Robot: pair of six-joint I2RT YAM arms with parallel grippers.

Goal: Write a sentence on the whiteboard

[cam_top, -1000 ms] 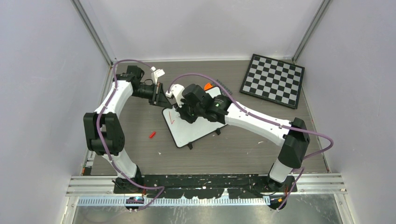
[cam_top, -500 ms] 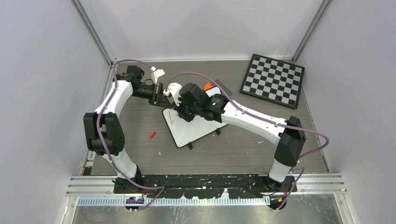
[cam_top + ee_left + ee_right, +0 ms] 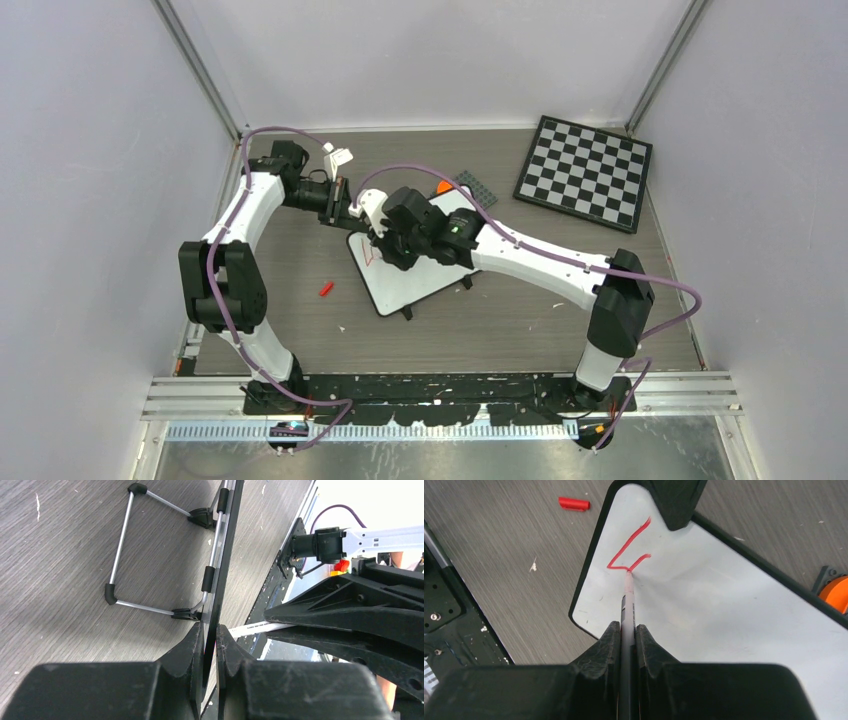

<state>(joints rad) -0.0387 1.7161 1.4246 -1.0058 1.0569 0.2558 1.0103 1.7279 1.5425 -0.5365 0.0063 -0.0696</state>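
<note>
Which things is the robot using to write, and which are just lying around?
For the job:
whiteboard
marker, pinched in the right fingers
red strokes on the board
left fingers, gripping the board's edge

Just lying about:
chessboard
small red cap
orange thing beside the board

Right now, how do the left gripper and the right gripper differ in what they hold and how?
The left gripper is shut on the whiteboard at its rim; the right gripper is shut on a marker. The left gripper meets the board edge-on at a far corner; the right gripper hangs over its face, marker tip on a red stroke. Both are closed on thin things.
</note>
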